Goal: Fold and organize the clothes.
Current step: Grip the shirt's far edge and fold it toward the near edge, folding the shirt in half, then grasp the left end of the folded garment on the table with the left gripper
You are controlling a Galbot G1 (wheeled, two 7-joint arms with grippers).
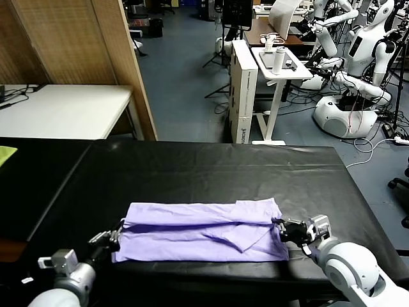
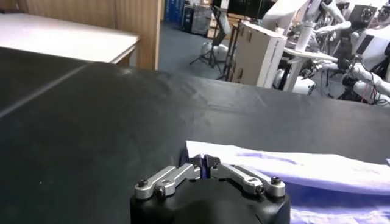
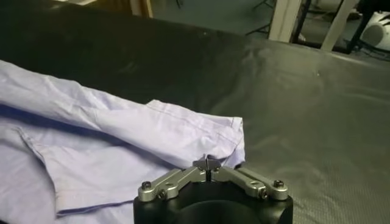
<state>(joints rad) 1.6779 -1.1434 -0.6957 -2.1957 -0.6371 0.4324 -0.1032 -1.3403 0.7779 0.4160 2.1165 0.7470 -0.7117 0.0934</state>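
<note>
**Both hands pinched on ends of folded lavender tee**

Material/shape: T-shirt [image 1: 201, 231] is thin, soft pale lavender cotton, folded into a long flat band w/ creases running lengthwise; a sleeve flap w/ stitched hem lies folded over toward its right end. It lies lower centre of the head frame, on a black table [image 1: 211, 169] covered in matte, finely textured sheeting, slightly wrinkled.

Hands: left hand [image 1: 117, 238] sits at lower left of the frame, fingers nearly shut, tips at the shirt's left edge; wrist view shows the metal fingertips [image 2: 196, 163] meeting right at the cloth corner, apparently pinching it. Right hand [image 1: 281, 229] at lower right, fingers fully shut, nipping the shirt's right edge near the hem; a small peak of fabric rises at the tips in its wrist view.

Shirt spans between the two hands, touching both.
</note>
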